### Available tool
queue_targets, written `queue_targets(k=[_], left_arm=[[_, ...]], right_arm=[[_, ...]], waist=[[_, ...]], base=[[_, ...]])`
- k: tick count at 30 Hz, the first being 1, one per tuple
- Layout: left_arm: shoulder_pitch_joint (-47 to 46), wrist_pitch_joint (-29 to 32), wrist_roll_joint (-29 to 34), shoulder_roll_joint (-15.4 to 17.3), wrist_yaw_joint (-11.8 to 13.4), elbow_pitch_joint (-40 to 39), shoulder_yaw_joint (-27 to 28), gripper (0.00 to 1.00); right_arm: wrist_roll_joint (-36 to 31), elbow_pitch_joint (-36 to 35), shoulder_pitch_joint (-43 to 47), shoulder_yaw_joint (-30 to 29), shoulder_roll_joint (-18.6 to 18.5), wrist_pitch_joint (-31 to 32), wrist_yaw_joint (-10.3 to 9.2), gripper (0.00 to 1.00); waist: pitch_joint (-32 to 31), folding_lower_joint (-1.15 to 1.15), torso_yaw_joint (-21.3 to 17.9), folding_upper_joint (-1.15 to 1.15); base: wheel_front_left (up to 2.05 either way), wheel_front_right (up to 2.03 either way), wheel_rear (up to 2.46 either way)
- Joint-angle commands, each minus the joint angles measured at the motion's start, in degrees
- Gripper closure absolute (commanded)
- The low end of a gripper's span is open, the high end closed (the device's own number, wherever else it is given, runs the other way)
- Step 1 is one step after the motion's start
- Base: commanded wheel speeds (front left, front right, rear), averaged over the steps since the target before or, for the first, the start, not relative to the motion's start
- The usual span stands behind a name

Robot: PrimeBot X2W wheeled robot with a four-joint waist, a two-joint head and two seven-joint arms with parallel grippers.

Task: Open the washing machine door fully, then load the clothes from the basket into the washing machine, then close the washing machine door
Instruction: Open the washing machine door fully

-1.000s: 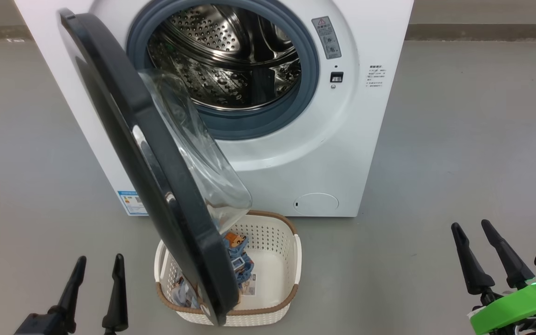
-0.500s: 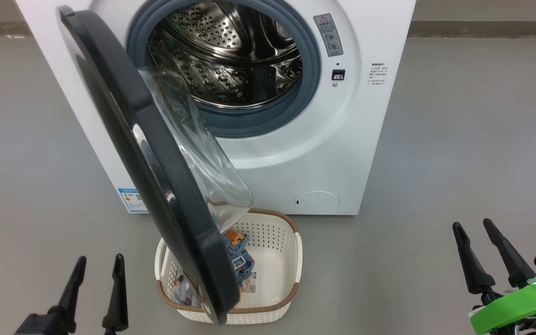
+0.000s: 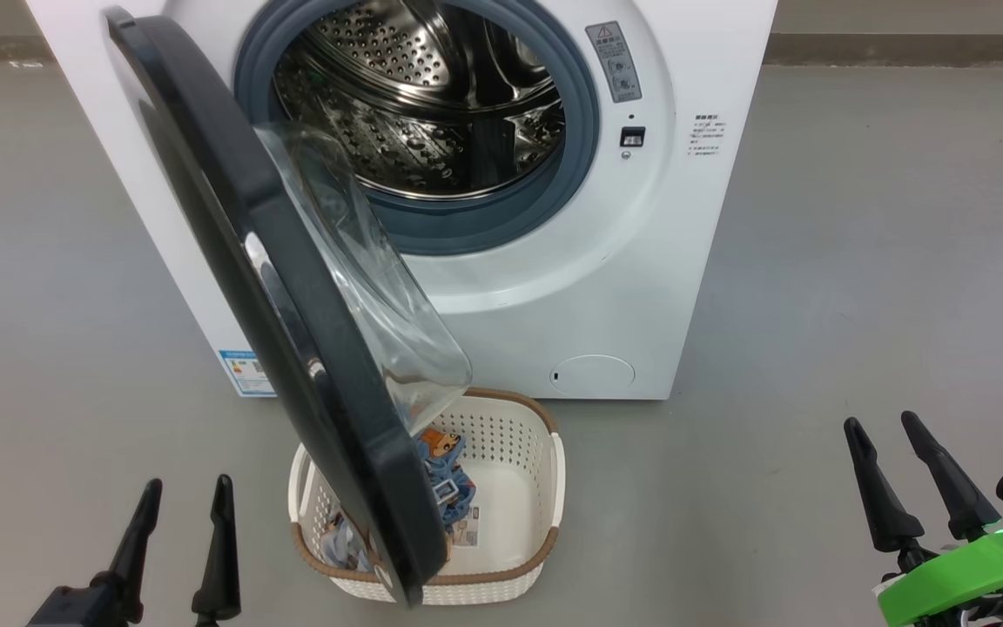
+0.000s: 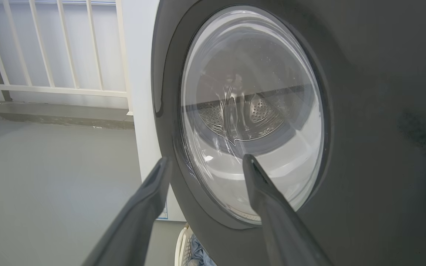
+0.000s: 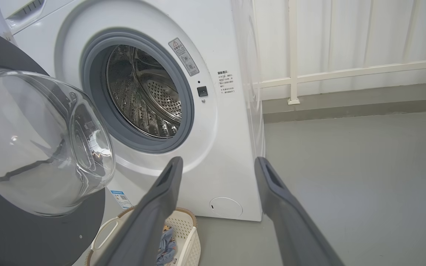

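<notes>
Head view first, and hardly anything has moved in the last second. The whole picture has slid a touch, which is the camera shifting, not the things. The washing machine door (image 3: 292,322) stands about half open, running from upper left down to the bottom middle of the frame, its lower edge hanging over the basket (image 3: 545,488). The clothes (image 3: 445,475) lie in that basket, partly hidden behind the door. At the top, the drum (image 3: 414,113) of the washing machine (image 3: 606,287) looks empty. The left gripper (image 3: 188,483) at lower left and the right gripper (image 3: 880,421) at lower right sit where they were, fingers spread, holding nothing.

Left wrist view: the left gripper (image 4: 206,159) rises from the bottom edge, spread wide and aimed at the door's outer face, with the glass bowl (image 4: 250,111) at centre. I see no contact. A sliver of basket (image 4: 181,247) peeks in at the bottom.

Right wrist view: the right gripper (image 5: 217,159) is spread and empty, looking at the open mouth in the upper middle. The door's inner side is at left, and the basket (image 5: 189,236) with the clothes (image 5: 166,244) sits at the bottom edge.

So no progress this beat — step one looks unfinished. My read is that the door wants swinging wider before the clothes can come out cleanly.
</notes>
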Motion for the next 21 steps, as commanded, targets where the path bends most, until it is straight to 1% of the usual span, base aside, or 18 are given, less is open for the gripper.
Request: queue_targets(k=[1,17,18,19,21], left_arm=[[-1.5,-0.5,0.2,0.6,-0.2,-1.5,1.8,0.0],[-1.8,-0.5,-0.1,0.9,-0.2,-1.2,1.3,0.0],[-1.8,-0.5,-0.1,0.9,-0.2,-1.2,1.2,0.12],[-1.8,-0.5,-0.1,0.9,-0.2,-1.2,1.2,0.12],[-1.8,-0.5,-0.2,0.9,-0.2,-1.1,1.2,0.57]], right_arm=[[-0.6,-1.1,0.1,1.2,-1.1,-0.7,0.09,0.0],[-0.4,-0.7,0.2,1.9,-1.2,-0.7,0.09,0.0],[-0.4,-0.6,0.2,2.0,-1.2,-0.7,0.09,0.0],[-0.4,-0.6,0.2,2.0,-1.2,-0.7,0.09,0.0],[-0.4,-0.5,0.2,2.1,-1.2,-0.7,0.09,0.0]], waist=[[-0.1,0.0,0.0,0.0],[-0.4,0.0,0.3,0.0],[-0.4,0.0,0.3,0.0],[-0.4,0.0,0.3,0.0],[-0.5,0.0,0.2,0.0]], base=[[0.0,0.0,0.0],[0.0,0.0,0.0],[0.0,0.0,0.0],[0.0,0.0,0.0],[0.0,0.0,0.0]])
